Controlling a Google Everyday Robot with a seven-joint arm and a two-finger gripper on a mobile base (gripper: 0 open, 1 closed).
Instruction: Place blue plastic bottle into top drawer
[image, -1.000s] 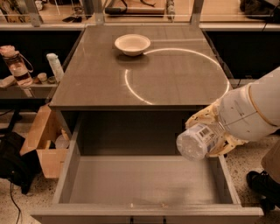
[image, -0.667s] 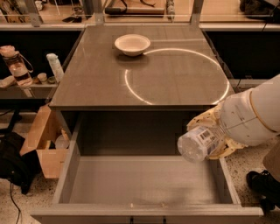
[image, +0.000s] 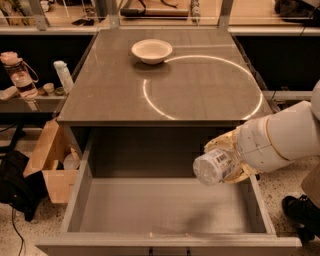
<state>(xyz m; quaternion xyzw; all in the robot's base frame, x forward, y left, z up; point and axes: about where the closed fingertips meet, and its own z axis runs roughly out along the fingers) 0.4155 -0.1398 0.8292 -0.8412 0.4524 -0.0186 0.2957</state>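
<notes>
- Step in hand: carry and lower; the blue plastic bottle (image: 215, 167) is aloft over the open top drawer (image: 160, 207), not yet set down
- The gripper (image: 230, 161) comes in from 3 o'clock of the frame on the white arm (image: 282, 140) and hangs over the drawer's right side, near its right wall
- Hand state: yellowish fingers (image: 222, 145) closed round the bottle, one above and one below; it holds the bottle and nothing else
- Bottle relative to the hand: gripped across the body, lying roughly on its side; the free end sticks out past the fingers toward 8 o'clock, label facing you; I can't tell which end carries the cap
- Bottle relative to the drawer: above the grey floor at about 3 o'clock of the opening, clear of the table (image: 125, 95) edge, which sits at its 12 o'clock
- Next move, my call: bring it down inside the walls, then let go low so it doesn't bounce or roll; nudging toward 9 o'clock first would give you more room from the right wall
- The bowl (image: 152, 50) sits at 12 o'clock on the table, well apart and out of the way
</notes>
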